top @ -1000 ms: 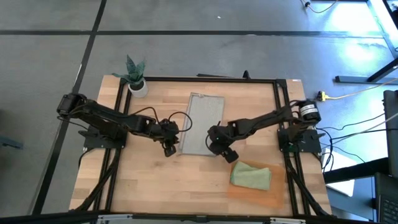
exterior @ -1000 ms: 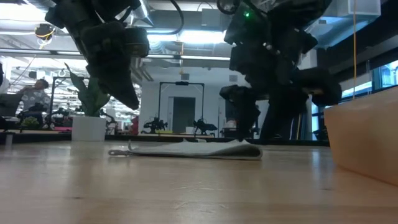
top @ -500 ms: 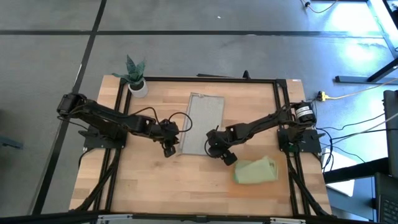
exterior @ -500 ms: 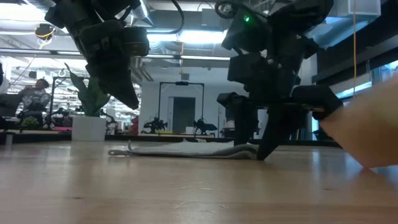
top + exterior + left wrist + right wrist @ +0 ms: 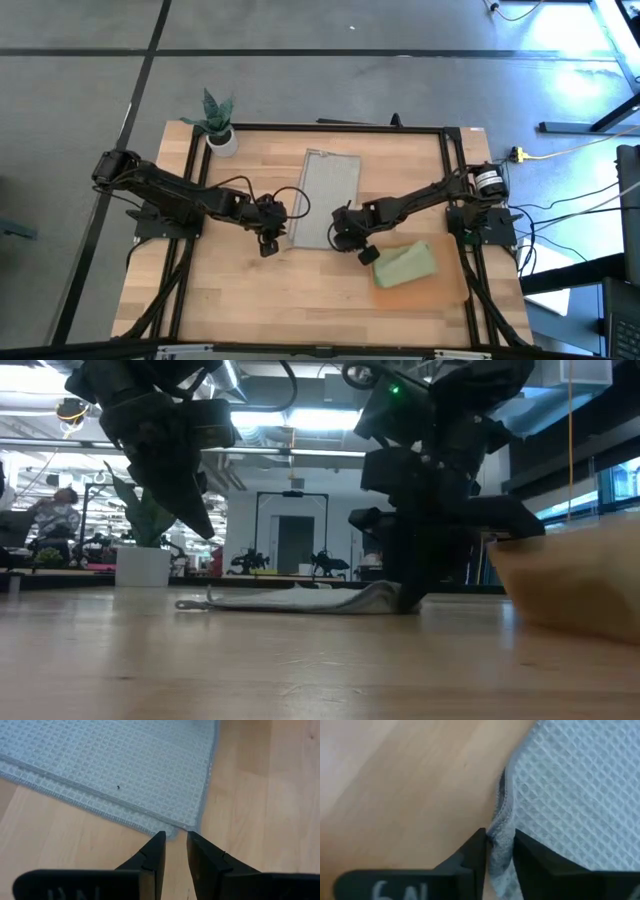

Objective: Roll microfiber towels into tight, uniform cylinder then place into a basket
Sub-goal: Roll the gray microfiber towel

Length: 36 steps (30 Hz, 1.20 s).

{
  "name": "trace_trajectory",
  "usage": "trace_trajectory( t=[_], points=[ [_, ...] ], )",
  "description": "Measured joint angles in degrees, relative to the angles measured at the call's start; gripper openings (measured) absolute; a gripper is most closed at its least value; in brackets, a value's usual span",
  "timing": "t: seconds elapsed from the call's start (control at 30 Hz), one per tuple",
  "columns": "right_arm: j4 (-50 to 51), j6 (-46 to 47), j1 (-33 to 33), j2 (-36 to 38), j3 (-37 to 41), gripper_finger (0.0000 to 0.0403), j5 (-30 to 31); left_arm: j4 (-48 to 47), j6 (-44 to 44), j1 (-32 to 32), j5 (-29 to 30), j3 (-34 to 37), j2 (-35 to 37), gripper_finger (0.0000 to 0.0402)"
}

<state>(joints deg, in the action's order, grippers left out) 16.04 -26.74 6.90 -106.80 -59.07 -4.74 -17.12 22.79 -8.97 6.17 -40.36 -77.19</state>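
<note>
Towels are what we work on: the grey towel (image 5: 330,198) lies flat in the middle of the desk (image 5: 250,300), a long rectangle of waffle-weave cloth with a stitched hem. We judge it light, soft and limp, so it should drape and crease rather than hold a shape; the near corners look like the best places to grip for starting a roll. Our right hand (image 5: 499,851) pinches the near right corner, the hem bunched between its fingers. Our left hand (image 5: 174,854) hovers just short of the near left corner, fingers slightly apart and empty. The green towel (image 5: 404,265) rests bundled in the orange-brown basket (image 5: 440,285) at the near right.
</note>
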Motion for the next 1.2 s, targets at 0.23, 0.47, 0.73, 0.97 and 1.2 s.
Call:
trace_trajectory(
  t=[0.23, 0.47, 0.73, 0.97, 1.2],
  points=[
    [2.6, 0.8, -0.2, -0.1, -2.7, 0.0015, 0.5, 0.0, -0.8, 0.0, 0.1, 0.0, 0.0, 0.0071],
    [6.5, 1.0, -0.3, -0.1, -6.4, 0.0022, 0.2, 0.0, -0.9, 0.0, 0.1, 0.0, 0.0, 0.0071],
    [10.2, 1.5, -1.1, -0.1, -10.1, 0.0012, -0.2, 0.0, -0.9, 0.0, 0.1, 0.0, 0.0, 0.0071],
    [10.1, 3.3, -2.5, -0.1, -10.6, 0.0010, -0.3, 0.0, -1.2, 0.0, 0.1, 0.0, 0.0, 0.0071],
    [10.1, 4.2, -3.2, -0.1, -10.6, 0.0011, -0.3, 0.0, -13.3, -2.4, 0.2, 0.0, 0.0, 0.0070]
  ],
)
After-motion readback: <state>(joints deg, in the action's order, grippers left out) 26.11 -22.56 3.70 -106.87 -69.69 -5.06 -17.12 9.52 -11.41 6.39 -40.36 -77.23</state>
